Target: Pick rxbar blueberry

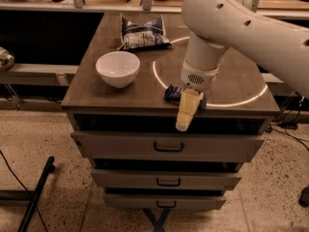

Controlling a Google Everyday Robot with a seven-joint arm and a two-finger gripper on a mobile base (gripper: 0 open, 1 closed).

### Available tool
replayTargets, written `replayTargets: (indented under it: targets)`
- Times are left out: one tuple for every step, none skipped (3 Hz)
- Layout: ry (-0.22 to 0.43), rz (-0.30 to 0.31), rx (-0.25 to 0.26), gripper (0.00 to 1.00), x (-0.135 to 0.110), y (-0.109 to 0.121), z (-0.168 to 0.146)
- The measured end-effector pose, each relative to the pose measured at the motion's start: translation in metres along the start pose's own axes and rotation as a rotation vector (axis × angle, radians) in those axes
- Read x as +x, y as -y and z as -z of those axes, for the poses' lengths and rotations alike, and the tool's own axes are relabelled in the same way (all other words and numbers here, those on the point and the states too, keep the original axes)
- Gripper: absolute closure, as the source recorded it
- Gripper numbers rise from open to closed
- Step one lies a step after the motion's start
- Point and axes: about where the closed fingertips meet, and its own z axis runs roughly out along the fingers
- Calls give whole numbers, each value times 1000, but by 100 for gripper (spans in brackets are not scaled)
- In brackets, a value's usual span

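The rxbar blueberry point(173, 94) is a small flat dark-blue wrapper lying near the front edge of the brown tabletop point(91, 93). The arm and gripper hide its right part. My gripper point(186, 114) hangs from the big white arm, directly over and in front of the bar, with its cream-coloured fingers pointing down past the table's front edge.
A white bowl point(118, 68) stands at the front left of the table. A crinkled blue-and-white chip bag point(142, 32) lies at the back. Drawers with handles point(168, 148) are below the top. A dark pole point(36, 190) lies on the floor at the left.
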Motion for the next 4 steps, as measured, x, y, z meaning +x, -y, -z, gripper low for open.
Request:
replayTargets:
  targets:
    - [2,2,4,24,0,1,3]
    - [4,3,6,48,-1,2,2]
    - [4,3,6,78,-1,2,6]
    - [4,3,6,99,-1,2,7]
